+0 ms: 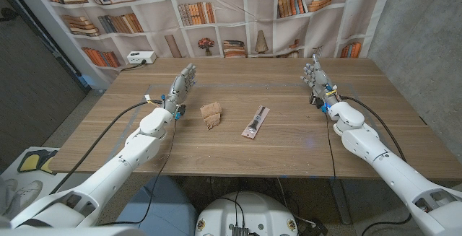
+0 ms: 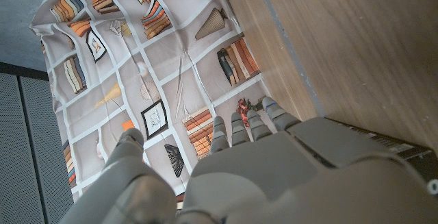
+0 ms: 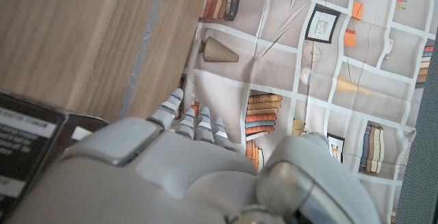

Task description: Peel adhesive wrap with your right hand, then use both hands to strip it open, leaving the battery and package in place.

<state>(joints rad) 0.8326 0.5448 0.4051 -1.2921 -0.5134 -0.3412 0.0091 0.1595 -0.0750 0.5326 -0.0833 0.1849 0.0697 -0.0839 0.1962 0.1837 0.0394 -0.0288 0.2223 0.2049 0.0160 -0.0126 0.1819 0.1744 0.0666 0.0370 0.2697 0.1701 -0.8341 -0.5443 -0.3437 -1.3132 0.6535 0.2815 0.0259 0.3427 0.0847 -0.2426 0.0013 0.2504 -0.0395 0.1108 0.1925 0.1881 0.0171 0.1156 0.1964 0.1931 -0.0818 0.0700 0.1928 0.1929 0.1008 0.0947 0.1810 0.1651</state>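
Both hands empty, fingers released: left hand (image 1: pixel 183 84) toward the table's (image 1: pixel 289 149) left edge, right hand (image 1: pixel 316 79) toward the right edge. Battery package (image 1: pixel 255 121) mid-table, crumpled wrap (image 1: pixel 211 113) just left of it.

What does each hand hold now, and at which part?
Nothing is held. The left hand and right hand are open, away from the package and the crumpled wrap between them.
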